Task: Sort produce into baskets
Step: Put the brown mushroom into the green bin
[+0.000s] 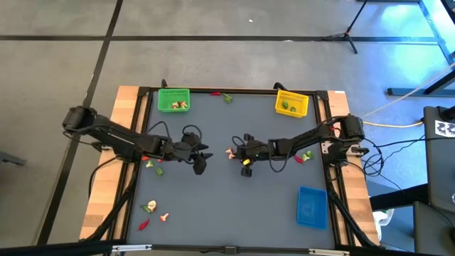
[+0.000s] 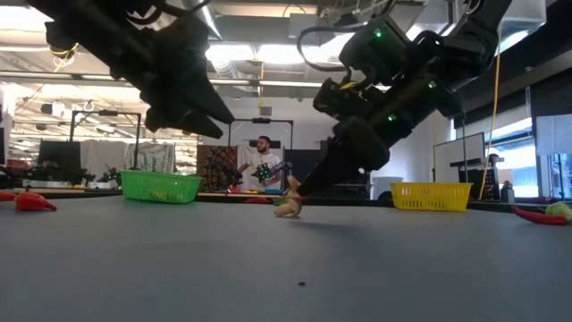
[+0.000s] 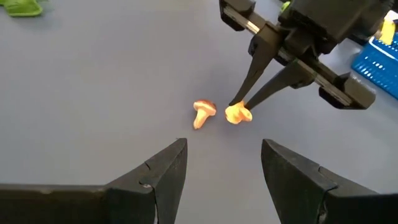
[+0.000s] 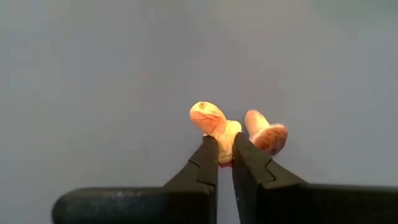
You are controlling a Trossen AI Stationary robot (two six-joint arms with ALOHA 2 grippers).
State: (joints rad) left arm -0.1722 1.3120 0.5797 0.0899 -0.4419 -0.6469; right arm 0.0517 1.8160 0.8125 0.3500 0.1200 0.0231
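Low, right pincer (image 4: 225,155) (pinching mushroom (image 4: 211,121))

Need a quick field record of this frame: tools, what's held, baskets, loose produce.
right tool: shut on mushroom piece, mid-table
second mushroom piece: on the table just beside the gripped one
left tool: open, empty, facing both mushrooms
green basket: far edge, left, holds pieces
yellow basket: far edge, right, holds green pieces
blue basket: near right
loose produce: near left corner, far edge, both table sides
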